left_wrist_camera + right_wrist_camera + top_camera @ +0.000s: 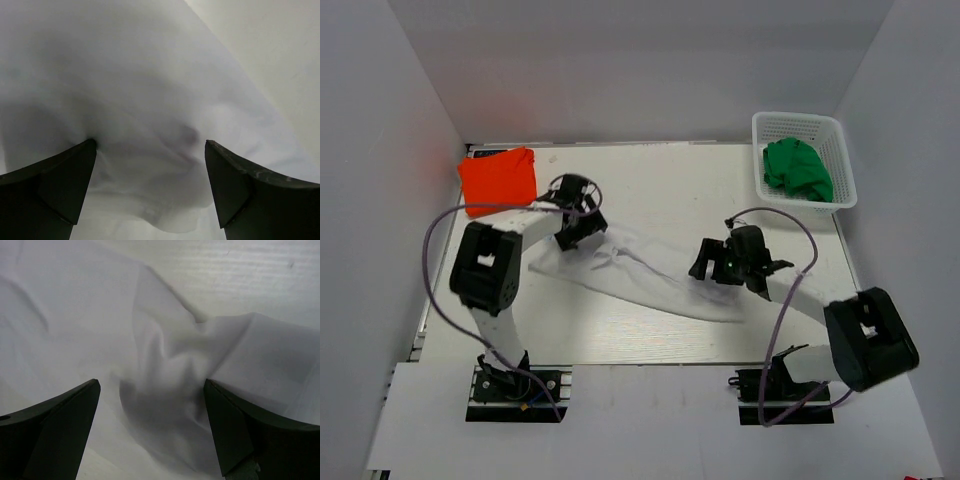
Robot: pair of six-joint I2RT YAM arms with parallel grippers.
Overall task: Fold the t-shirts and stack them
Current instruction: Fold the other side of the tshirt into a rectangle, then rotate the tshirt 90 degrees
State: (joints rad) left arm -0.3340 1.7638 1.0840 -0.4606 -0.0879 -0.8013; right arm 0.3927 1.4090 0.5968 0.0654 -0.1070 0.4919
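The white shirt lies stretched across the desk. Both hands, left and right, hover at opposite ends, jaws wide and released, probably poised to pinch bunched cloth for folding.

Three t-shirts are in sight: one orange t-shirt folded at the far left corner of the tabletop, one white t-shirt spread loosely across the middle, and one green t-shirt bunched in the basket, though crumpled as it is, it may hide more than a single piece of cloth. There is one white lattice basket, standing at the far right corner. Two robot arms are mounted at the near edge, the left gripper and the right gripper, each with one pair of jaws, so two fingers per wrist view. One tabletop carries everything.
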